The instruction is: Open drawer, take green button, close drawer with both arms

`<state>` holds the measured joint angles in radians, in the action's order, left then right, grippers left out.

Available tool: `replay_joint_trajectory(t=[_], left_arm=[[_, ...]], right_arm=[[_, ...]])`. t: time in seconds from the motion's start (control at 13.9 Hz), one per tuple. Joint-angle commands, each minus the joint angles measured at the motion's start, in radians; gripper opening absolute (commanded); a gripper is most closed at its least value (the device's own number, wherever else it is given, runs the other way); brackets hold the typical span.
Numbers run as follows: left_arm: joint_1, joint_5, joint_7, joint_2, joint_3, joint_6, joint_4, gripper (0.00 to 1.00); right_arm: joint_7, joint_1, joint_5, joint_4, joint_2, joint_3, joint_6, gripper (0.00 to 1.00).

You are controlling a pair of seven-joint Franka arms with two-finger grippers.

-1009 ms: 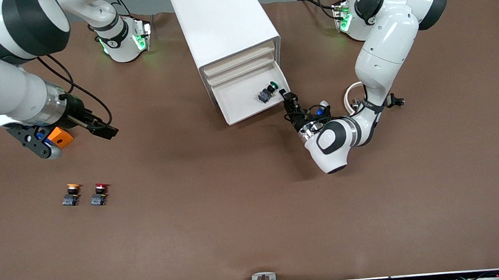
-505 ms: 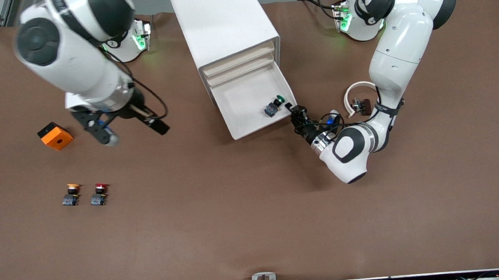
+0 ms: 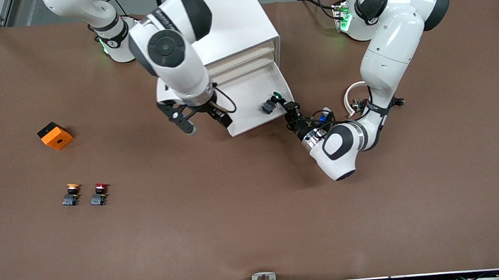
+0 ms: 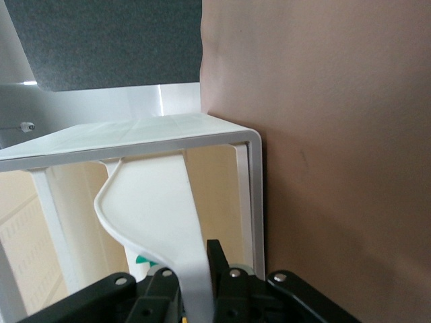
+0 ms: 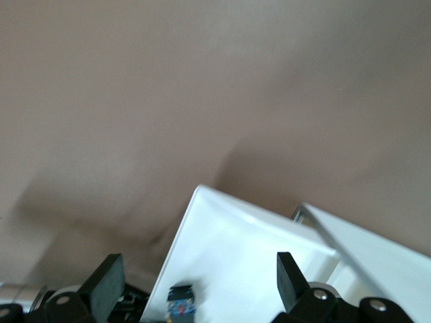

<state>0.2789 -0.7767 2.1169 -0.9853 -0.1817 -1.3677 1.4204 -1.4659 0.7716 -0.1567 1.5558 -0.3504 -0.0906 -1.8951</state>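
Note:
The drawer [image 3: 240,103] stands pulled out of the white cabinet [image 3: 239,16], below two shut cream fronts. The green-capped button [image 3: 270,104] lies in it near the front corner toward the left arm's end. My left gripper [image 3: 290,108] is shut on the drawer's front at that corner; in the left wrist view it [image 4: 193,269] clamps the white front strip, with a bit of green cap [image 4: 141,259] beside it. My right gripper [image 3: 206,122] hangs open and empty over the drawer's other front corner. The right wrist view shows that gripper [image 5: 199,279] wide open over the drawer [image 5: 236,249] and button [image 5: 180,301].
An orange block [image 3: 55,135] sits toward the right arm's end. A yellow-capped button [image 3: 72,194] and a red-capped button [image 3: 99,194] stand side by side nearer the front camera. A white ring [image 3: 355,95] lies by the left arm's forearm.
The right arm has swung from over the orange block across to the drawer's front corner. The left gripper has drawn the drawer farther out, the button riding with it.

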Motion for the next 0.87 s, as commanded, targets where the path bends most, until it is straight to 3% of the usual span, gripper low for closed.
replay_joint_trajectory(t=[0.0,0.14,0.22,0.29,0.36,0.5,0.79], left_arm=[[0.022,-0.019,-0.008,0.002,-0.005,0.006,0.006,0.15],[0.020,-0.018,-0.008,0.002,-0.005,0.006,0.005,0.17],[0.017,-0.015,-0.009,0.002,-0.005,0.006,0.005,0.52],[0.013,-0.010,-0.009,0.004,-0.005,0.006,0.003,0.71],[0.010,-0.009,-0.011,0.005,-0.002,0.006,0.000,1.00],[0.003,0.008,-0.043,0.019,0.007,0.006,-0.006,1.00],[-0.015,0.123,-0.066,0.030,0.007,0.002,-0.109,1.00]], right_arm=[[-0.050,0.046,0.002,-0.020,-0.027,-0.014,-0.027,1.00],[-0.088,0.077,0.003,-0.022,-0.053,-0.014,-0.068,1.00],[-0.088,0.083,0.003,-0.022,-0.059,-0.014,-0.079,1.00],[-0.088,0.093,0.005,-0.022,-0.067,-0.015,-0.081,1.00],[-0.087,0.103,0.012,-0.022,-0.070,-0.015,-0.082,1.00],[-0.079,0.118,0.052,-0.023,-0.088,-0.014,-0.082,1.00],[-0.070,0.179,0.072,-0.043,-0.150,-0.014,-0.123,1.00]])
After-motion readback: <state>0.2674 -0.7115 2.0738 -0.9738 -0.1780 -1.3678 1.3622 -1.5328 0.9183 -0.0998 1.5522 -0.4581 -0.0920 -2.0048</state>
